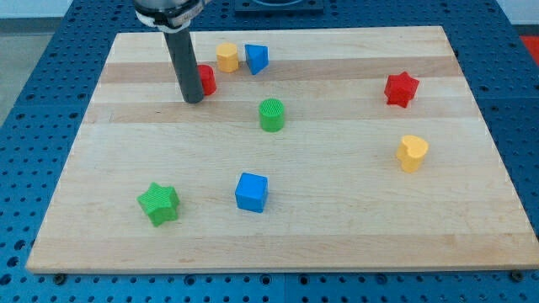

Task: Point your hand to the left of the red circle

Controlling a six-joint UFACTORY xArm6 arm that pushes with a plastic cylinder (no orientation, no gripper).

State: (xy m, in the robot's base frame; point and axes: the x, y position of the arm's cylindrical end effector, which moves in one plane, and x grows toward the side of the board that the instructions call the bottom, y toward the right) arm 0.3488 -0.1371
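My tip (193, 100) touches the red circle's (206, 79) left side; the desk (354, 227) left of it lies open; a yellow block (226, 57) crowds the circle's right.

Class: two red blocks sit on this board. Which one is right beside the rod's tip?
The red circle, near the view's top left: my tip stands at its left edge. The red star sits far off toward the view's right.
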